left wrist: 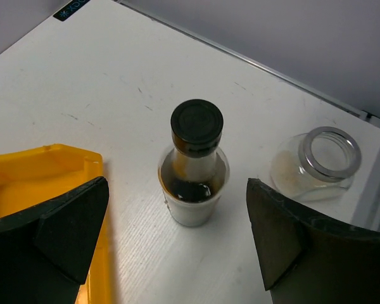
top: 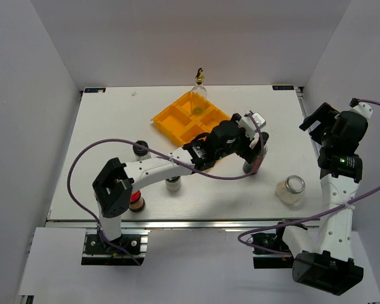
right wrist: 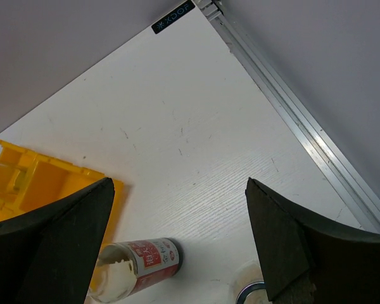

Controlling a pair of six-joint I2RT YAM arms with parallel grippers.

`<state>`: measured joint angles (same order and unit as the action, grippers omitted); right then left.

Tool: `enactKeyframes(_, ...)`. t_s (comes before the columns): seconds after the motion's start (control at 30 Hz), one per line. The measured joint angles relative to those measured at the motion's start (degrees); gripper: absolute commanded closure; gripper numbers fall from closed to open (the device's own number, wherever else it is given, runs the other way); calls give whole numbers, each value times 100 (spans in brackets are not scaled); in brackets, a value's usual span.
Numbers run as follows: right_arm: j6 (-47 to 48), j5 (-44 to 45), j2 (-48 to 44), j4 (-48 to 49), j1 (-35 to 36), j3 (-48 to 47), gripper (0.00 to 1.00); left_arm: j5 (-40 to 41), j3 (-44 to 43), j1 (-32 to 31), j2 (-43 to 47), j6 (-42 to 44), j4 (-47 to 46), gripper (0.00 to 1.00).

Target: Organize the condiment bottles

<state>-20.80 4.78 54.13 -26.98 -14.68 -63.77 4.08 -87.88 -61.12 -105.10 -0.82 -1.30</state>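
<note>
The left gripper [left wrist: 176, 183] is spread wide, its 2 fingers [left wrist: 63, 221] well apart on either side of the tall dark-brown black-capped bottle [left wrist: 193, 166], neither of them touching it; the bottle stands upright on the white table [left wrist: 114, 76]; just beside the left finger is a corner of the yellow tray [left wrist: 44, 168]; on the other side, near the right finger, a short clear jar with a silver rim [left wrist: 318, 158] stands upright, apart from the bottle; seen from above, the left arm [top: 158, 166] reaches from its base across the table to this spot, right of the tray; the tall clear gold-spouted bottle [top: 199, 95] stands upright in the tray's far corner compartment; 3 more short jars stand by the left arm: a black-lidded jar [top: 140, 148] on its far side, a pale-lidded jar [top: 173, 184] on its near side, and a red-lidded jar [top: 137, 201] partly hidden beside the arm's lower link; the right gripper [right wrist: 178, 183] is also spread wide and holds nothing, above bare table near the right edge, well apart from the dark bottle
</note>
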Motion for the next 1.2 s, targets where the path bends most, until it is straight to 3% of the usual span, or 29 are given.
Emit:
enactKeyframes(0.3, 28, 142, -232, 2, 0, 96, 11, 146, -813, -81, -890, 155, -96, 3)
enactKeyframes(0.4, 31, 155, -256, 7, -7, 105, 11, 168, -1001, -96, -1078, 144, -131, 15)
enactKeyframes(0.5, 39, 168, -271, 13, -17, 149, 11, 212, -1191, -98, -1239, 127, -109, 37)
enactKeyframes(0.53, 44, 170, -271, 15, -22, 168, 11, 232, -1252, -98, -1279, 129, -87, 53)
enactKeyframes(0.63, 46, 173, -267, 13, -26, 181, 11, 275, -1340, -98, -1340, 122, -39, 79)
enactKeyframes(0.67, 48, 170, -269, 13, -26, 181, 11, 308, -1344, -98, -1344, 116, -39, 94)
enactKeyframes(0.7, 50, 170, -271, 13, -26, 181, 11, 319, -1344, -98, -1344, 118, -28, 100)
enactKeyframes(0.97, 72, 59, -365, 197, -26, 372, 11, 739, -927, -98, -881, -35, 164, 100)
enactKeyframes(1.2, 92, -68, -457, 339, -26, 466, 11, 1338, -417, 22, 511, -109, 761, 100)
